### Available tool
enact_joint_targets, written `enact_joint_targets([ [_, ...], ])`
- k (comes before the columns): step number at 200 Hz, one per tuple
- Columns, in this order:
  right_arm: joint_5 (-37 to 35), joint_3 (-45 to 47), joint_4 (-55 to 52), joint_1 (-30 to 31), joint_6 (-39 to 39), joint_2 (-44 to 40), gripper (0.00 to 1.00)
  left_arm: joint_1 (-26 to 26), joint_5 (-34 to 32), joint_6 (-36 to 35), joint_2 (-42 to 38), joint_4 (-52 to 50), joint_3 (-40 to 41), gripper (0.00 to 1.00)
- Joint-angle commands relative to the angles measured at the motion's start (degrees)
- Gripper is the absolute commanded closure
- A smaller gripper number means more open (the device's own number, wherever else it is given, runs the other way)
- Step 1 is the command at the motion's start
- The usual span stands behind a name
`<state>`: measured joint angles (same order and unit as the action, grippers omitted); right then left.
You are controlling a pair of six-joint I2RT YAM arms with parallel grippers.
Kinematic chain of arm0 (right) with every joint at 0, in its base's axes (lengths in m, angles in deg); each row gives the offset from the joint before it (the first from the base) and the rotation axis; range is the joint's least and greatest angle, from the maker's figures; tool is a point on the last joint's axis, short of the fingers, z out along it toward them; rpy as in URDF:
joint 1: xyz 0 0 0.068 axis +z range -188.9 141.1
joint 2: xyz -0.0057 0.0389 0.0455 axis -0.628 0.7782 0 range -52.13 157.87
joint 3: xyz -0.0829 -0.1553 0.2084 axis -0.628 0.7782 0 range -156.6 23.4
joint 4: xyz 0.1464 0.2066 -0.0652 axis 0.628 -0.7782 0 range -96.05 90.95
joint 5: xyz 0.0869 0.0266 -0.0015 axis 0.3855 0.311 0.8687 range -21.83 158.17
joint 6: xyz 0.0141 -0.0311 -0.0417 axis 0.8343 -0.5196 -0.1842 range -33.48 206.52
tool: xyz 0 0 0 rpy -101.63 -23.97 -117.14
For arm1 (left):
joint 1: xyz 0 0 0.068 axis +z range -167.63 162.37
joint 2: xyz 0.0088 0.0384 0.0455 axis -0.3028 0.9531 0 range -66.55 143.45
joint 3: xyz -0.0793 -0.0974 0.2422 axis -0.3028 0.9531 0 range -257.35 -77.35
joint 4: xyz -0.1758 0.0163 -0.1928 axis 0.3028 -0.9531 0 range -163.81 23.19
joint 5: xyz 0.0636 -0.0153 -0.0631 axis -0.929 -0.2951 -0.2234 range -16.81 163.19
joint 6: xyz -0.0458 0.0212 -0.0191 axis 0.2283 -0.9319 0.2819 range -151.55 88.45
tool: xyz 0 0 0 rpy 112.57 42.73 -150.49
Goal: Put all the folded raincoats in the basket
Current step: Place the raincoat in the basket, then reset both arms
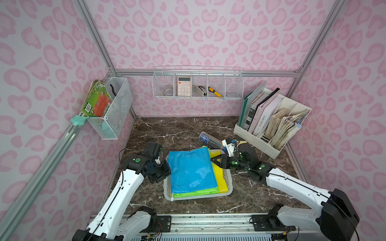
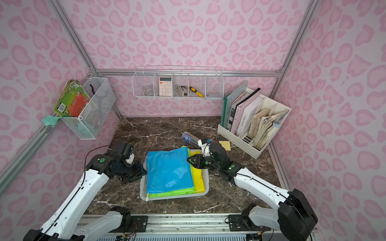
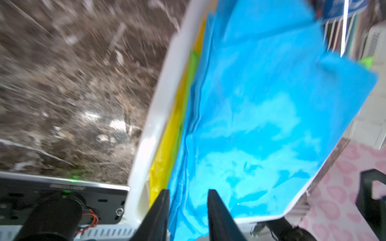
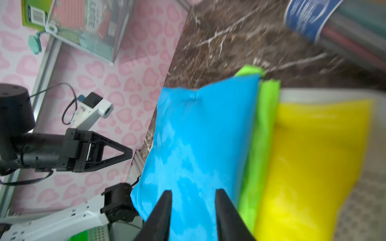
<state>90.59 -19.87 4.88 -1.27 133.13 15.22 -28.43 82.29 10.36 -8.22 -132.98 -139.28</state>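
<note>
Left gripper (image 3: 188, 208) and right gripper (image 4: 193, 208) stand parted, holding nothing; I could snag the blue raincoat (image 1: 191, 169) (far edge overhanging the basket (image 1: 228, 183)) pulling back.

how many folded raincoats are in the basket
3: blue raincoat on top, green raincoat under it, yellow raincoat lowest, all stacked in the basket. More could be hidden beneath.

A pale pink book spine (image 1: 263, 122) in the file holder (image 1: 250, 138) at right carries sideways capitals starting "LA"; the rest is unreadable. The green book (image 1: 92, 99) at left shows a barcode, its digits illegible.
</note>
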Motion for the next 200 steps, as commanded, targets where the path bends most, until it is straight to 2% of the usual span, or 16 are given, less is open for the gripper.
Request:
enact_joint_targets([
  [1, -5.59, -1.95, -4.62, -8.49, -4.57, -3.06, 0.5, 3.52, -13.3, -4.89, -0.89, 2.48, -3.46, 0.36],
  [8, -7.3, -1.94, -4.25, -11.68, -6.19, -3.93, 0.47, 4.04, -16.82, -5.4, -1.0, 5.2, -3.55, 0.32],
  [22, -16.07, -1.09, -4.79, -16.12, -9.33, -5.52, 0.42, 4.47, -25.05, -4.55, -1.12, 10.7, -2.48, 0.25],
  [39, -25.87, 3.23, -1.06, -19.05, -16.16, -7.07, 0.33, 4.6, -34.64, -3.28, -1.29, 19.37, 3.11, 0.14],
  [69, -38.85, 13.36, 8.71, -21.59, -26.73, -8.44, 0.26, 5.26, -34.54, -9.55, 0.59, 39.14, 13.75, 0.13],
  [78, -42.55, 15.63, 10.53, -21.97, -27.87, -8.72, 0.19, 5.27, -35.49, -11.54, 2.26, 43.08, 15.71, 0.13],
  [85, -46.46, 17.16, 11.52, -21.99, -27.3, -8.88, 0.16, 5.26, -38.08, -12.89, 4.26, 45.0, 16.91, 0.14],
  [94, -49.87, 19.82, 14.77, -22.19, -26.75, -9.06, 0.1, 5.76, -43.55, -10.24, 7.01, 44.69, 17.33, 0.15],
  [115, -52.24, 26.8, 27.8, -23.11, -31.86, -8.31, 0.1, 8.86, -40.95, -12.89, 12.19, 52.33, 20.28, 0.16],
  [130, -51.13, 25.24, 25.18, -25.64, -31.59, -7.5, 0.1, 10.09, -39.05, -14.9, 14.46, 57.45, 22.07, 0.15],
  [140, -52.15, 26.15, 28.59, -26.44, -32.62, -6.14, 0.11, 10.78, -35.9, -16.51, 14.8, 57.0, 20.88, 0.15],
  [164, -48.3, 29.76, 35.74, -29.52, -33.6, -3.05, 0.11, 11.71, -30.13, -21.58, 15.49, 67.08, 22.84, 0.15],
  [176, -47.45, 32.68, 42.08, -30.34, -34.82, -0.84, 0.11, 11.77, -31.19, -23.02, 16.02, 72.88, 24.43, 0.14],
  [184, -47.25, 34.56, 47.99, -30.87, -35.63, 0.54, 0.11, 11.73, -32.4, -24.46, 16.47, 82.2, 28.17, 0.12],
  [191, -46.55, 33.94, 46.7, -30.99, -35.8, 0.6, 0.11, 11.99, -32.55, -27.7, 17.8, 89.15, 31.44, 0.11],
  [200, -44.32, 33.62, 47.77, -31.48, -36.52, 0.83, 0.11, 12.04, -33.7, -27.87, 20.17, 89.33, 31.83, 0.11],
])
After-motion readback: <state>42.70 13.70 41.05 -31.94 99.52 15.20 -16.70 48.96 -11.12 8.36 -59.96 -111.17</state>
